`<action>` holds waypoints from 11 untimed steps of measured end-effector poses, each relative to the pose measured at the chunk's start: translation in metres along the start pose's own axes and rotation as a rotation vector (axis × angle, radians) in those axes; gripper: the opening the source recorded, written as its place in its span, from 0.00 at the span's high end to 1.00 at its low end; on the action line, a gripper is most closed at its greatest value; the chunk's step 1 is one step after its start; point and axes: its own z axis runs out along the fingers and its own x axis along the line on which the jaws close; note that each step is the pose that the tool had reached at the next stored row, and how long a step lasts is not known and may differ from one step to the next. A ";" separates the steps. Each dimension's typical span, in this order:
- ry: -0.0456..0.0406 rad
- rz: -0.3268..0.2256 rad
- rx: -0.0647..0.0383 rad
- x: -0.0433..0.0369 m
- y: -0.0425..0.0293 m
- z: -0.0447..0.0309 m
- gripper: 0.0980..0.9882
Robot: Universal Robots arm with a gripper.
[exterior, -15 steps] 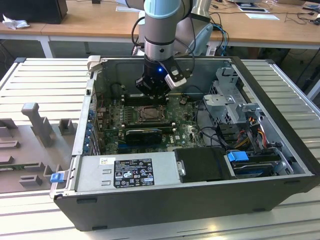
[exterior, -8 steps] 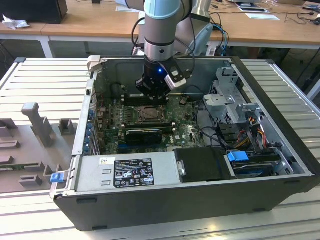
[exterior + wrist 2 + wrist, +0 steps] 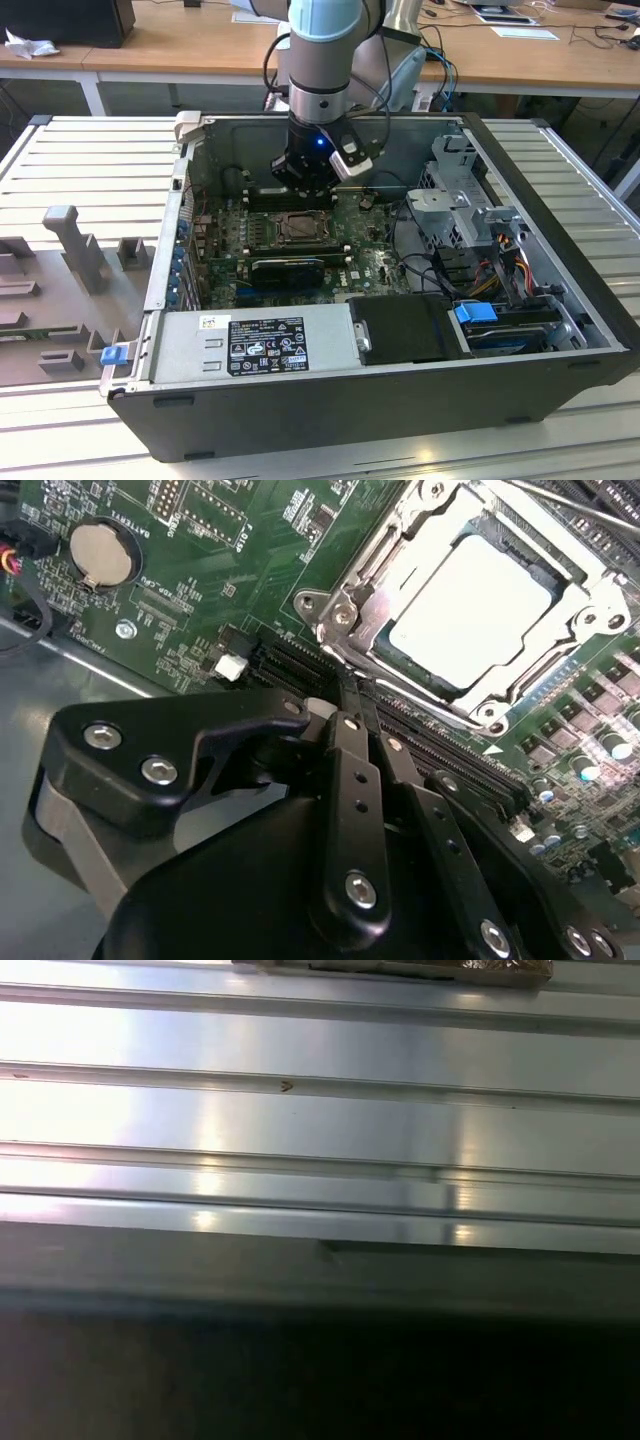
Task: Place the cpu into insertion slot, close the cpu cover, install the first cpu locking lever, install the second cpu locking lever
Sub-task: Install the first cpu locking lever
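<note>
A robotics laboratory or test workshop set up for computer assembly. An opened desktop computer case (image 3: 400, 400) lies on its side on a surface (image 3: 90, 160) built of ribbed aluminium profile slats, the same bright slats seen in the first wrist view (image 3: 320, 1120). The case exposes a green motherboard (image 3: 300, 250), a labelled power supply (image 3: 255, 343), drive cages (image 3: 470, 200) and bundled cables (image 3: 500, 265). An industrial robot arm (image 3: 322, 60) reaches down into the case. Grey plastic fixtures (image 3: 70, 245) stand on the slats at the exterior view's left. Behind runs a wooden desk (image 3: 180, 45) carrying papers (image 3: 525, 32) and loose cables (image 3: 590, 35), typical of a lab workbench.
</note>
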 end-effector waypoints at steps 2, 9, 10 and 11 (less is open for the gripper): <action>0.0001 0.000 0.001 -0.0002 0.0009 -0.0136 0.99; 0.0002 0.000 0.002 0.0001 -0.0047 -0.0177 0.99; 0.0002 0.000 0.002 0.0001 -0.0051 -0.0177 0.99; 0.0001 0.000 0.002 0.0001 -0.0053 -0.0177 0.99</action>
